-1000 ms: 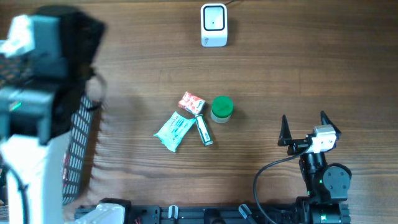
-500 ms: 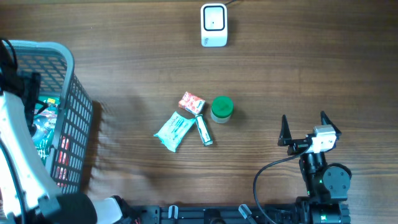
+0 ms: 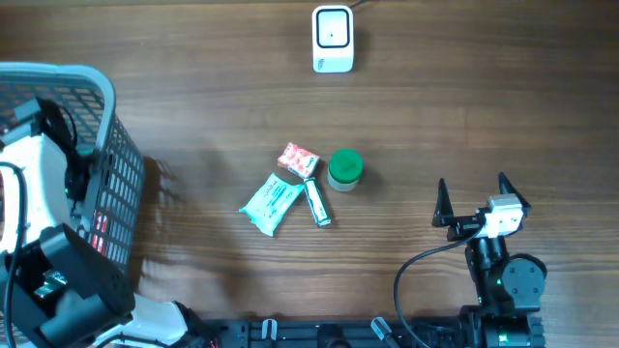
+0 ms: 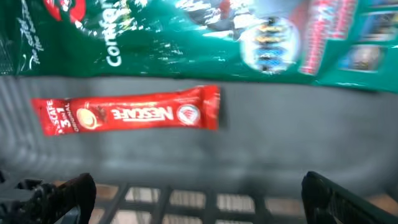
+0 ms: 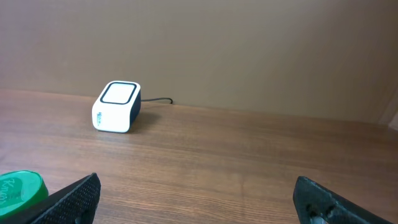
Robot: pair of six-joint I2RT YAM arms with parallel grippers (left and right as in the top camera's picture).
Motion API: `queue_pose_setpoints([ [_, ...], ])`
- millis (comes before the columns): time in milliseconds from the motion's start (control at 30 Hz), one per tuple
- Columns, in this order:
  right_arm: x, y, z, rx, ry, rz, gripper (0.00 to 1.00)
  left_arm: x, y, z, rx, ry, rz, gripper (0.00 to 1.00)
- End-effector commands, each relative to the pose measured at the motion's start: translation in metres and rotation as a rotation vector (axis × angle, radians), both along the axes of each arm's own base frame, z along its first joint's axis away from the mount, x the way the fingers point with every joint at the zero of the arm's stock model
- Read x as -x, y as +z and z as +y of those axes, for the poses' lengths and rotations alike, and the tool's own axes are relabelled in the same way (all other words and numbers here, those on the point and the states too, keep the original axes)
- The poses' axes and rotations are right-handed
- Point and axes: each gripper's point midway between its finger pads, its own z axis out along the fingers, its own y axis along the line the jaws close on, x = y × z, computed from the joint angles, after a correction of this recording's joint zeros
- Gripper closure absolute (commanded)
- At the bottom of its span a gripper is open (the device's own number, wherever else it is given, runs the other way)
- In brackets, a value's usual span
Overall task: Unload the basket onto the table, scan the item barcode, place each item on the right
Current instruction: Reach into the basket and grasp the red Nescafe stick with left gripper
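The white barcode scanner stands at the far middle of the table and also shows as the scanner in the right wrist view. My left gripper is open inside the grey basket, above its floor, with nothing between the fingers. Ahead of it lie a red Nescafe sachet and a large green packet. My right gripper rests open and empty at the near right, pointing toward the far side of the table, right of the scanner.
On the table's middle lie a teal packet, a red-and-white packet, a small green tube and a green-lidded jar. The left arm covers much of the basket.
The left arm has swung down from a raised, blurred pose into the basket. The right arm and the table items have not moved.
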Motion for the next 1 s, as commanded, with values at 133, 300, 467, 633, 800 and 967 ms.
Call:
queue_pose_setpoints([
  [133, 0.000, 0.001, -0.001, 0.005, -0.006, -0.008, 0.00, 0.023, -0.043, 0.010, 0.010, 0.055, 0.009, 0.00],
  [300, 0.000, 0.001, -0.001, 0.005, -0.005, -0.008, 0.00, 0.022, -0.070, 0.004, 0.021, 0.057, -0.042, 0.00],
  [467, 0.000, 0.001, -0.001, 0.005, -0.005, -0.008, 0.00, 0.039, -0.089, -0.008, 0.045, 0.058, -0.010, 0.66],
  [633, 0.000, 0.001, -0.001, 0.006, -0.006, -0.008, 0.00, 0.036, -0.068, -0.001, -0.005, 0.057, -0.036, 0.96],
  [800, 0.000, 0.001, -0.001, 0.005, -0.006, -0.008, 0.00, 0.009, 0.033, 0.017, -0.130, 0.049, -0.233, 0.96],
  [967, 0.000, 0.001, -0.001, 0.005, -0.006, -0.008, 0.00, 0.009, 0.143, 0.020, -0.305, 0.020, -0.467, 0.96],
])
